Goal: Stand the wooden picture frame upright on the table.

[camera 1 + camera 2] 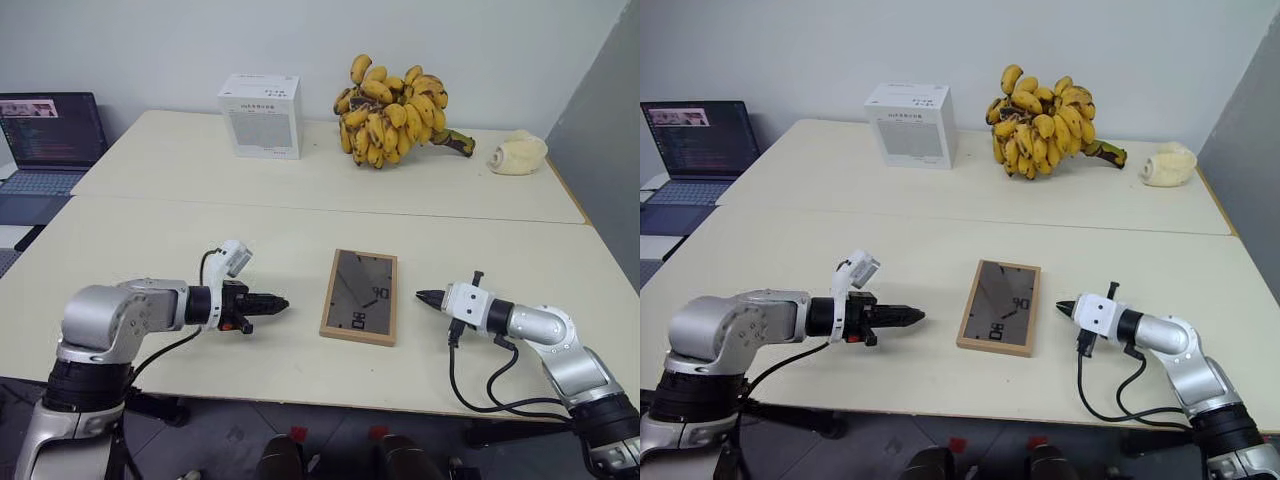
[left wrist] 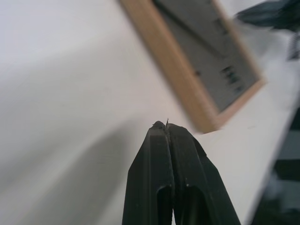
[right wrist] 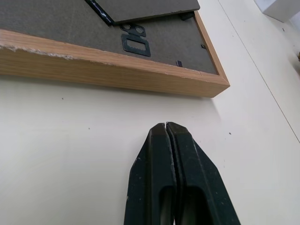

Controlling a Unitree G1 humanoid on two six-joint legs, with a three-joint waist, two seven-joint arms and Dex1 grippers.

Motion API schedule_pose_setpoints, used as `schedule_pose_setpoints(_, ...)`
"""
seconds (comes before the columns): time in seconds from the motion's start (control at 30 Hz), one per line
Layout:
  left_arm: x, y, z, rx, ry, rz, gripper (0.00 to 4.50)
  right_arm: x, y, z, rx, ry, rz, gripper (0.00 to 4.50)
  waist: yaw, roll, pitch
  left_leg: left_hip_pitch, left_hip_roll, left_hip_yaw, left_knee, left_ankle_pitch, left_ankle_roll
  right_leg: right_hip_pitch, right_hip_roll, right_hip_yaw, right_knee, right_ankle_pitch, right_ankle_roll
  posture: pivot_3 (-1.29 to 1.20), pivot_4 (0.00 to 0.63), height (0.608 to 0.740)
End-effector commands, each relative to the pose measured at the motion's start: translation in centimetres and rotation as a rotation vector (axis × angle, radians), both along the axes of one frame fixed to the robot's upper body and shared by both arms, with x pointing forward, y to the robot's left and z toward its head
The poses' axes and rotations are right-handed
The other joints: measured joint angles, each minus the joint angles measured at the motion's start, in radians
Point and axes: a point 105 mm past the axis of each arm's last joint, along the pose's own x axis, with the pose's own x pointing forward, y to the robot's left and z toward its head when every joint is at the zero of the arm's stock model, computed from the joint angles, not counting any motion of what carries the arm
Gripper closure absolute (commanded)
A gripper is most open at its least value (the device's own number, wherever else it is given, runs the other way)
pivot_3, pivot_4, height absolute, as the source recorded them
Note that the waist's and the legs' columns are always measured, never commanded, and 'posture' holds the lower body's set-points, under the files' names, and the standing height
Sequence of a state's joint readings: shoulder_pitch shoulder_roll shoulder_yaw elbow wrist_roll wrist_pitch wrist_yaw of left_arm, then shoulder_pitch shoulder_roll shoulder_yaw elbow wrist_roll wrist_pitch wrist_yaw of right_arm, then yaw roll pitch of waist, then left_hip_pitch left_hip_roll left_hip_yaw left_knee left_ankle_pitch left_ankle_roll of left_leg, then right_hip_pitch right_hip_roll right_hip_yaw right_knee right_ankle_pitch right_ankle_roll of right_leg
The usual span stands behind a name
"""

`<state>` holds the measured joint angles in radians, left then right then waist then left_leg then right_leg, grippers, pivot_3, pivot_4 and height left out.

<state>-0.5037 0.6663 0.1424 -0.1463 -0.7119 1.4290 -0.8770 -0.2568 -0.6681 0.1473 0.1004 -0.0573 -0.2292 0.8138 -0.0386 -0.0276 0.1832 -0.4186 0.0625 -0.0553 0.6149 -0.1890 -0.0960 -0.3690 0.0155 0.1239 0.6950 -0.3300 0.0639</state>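
The wooden picture frame (image 1: 359,296) lies flat on the table (image 1: 170,250), dark grey back panel and stand facing up. My left gripper (image 1: 280,302) hovers just off the frame's left edge, pointing at it, fingers pressed together and holding nothing. On the other side, my right gripper (image 1: 425,296) points at the frame's right edge from a short gap away, also shut and empty. In the right wrist view the frame's light-wood rim (image 3: 108,65) runs just beyond the closed fingertips (image 3: 159,136). The left wrist view shows the frame (image 2: 201,61) a little ahead of its tips.
At the back of the table stand a white box (image 1: 261,115), a big bunch of bananas (image 1: 395,110) and a pale lumpy object (image 1: 518,153). An open laptop (image 1: 45,135) sits off the far left. A seam (image 1: 300,205) crosses the tabletop.
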Motion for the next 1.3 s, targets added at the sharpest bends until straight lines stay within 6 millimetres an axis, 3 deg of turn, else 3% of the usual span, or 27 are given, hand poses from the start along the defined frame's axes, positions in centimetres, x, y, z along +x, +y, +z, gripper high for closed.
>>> schedule_pose_setpoints(0.03, -0.7, -0.7, 1.1, -0.12, 0.085, -0.015, 3.57, 0.2, 0.2, 0.8, 0.003, -0.045, 0.015, 4.5, -0.004, 0.0, 0.0, 0.0, 0.0, 0.0, 0.0, 0.0, 0.0, 0.0, 0.0, 0.0, 0.0, 0.0, 0.0, 0.0, 0.15, 0.74)
schedule_pose_setpoints(0.53, -0.7, -0.6, -0.9, -0.063, 0.194, 0.018, 0.3, 0.7, -0.4, 0.2, -0.032, -0.095, -0.005, 4.5, -0.019, 0.0, 0.0, 0.001, 0.0, 0.0, -0.001, 0.0, 0.0, 0.0, 0.0, 0.0, 0.002, 0.002, -0.004, 0.0, 0.15, 0.74)
schedule_pose_setpoints(0.77, -0.8, -1.8, -2.3, -0.055, 0.288, -0.023, 0.3, 1.7, 0.7, -0.5, -0.052, -0.138, -0.008, 4.5, -0.019, 0.0, 0.0, 0.001, 0.0, 0.0, -0.001, 0.0, 0.0, 0.0, 0.0, 0.0, 0.003, 0.002, -0.004, 0.0, 0.15, 0.74)
schedule_pose_setpoints(1.07, -0.2, -4.0, -3.3, -0.05, 0.311, -0.031, 0.3, 2.1, 4.4, -1.9, -0.016, -0.13, 0.032, 4.5, -0.019, 0.0, 0.0, 0.002, 0.0, -0.001, -0.001, 0.0, -0.001, 0.0, 0.0, 0.0, 0.003, 0.003, -0.004, 0.0, 0.15, 0.74)
schedule_pose_setpoints(1.3, 0.2, -4.6, -3.0, -0.077, 0.311, -0.032, 0.3, 2.1, 7.7, -1.0, 0.06, -0.15, 0.059, 4.5, -0.019, -0.001, 0.0, 0.003, 0.0, -0.001, -0.001, 0.001, -0.001, 0.001, 0.0, 0.0, 0.003, 0.003, -0.004, 0.0, 0.15, 0.74)
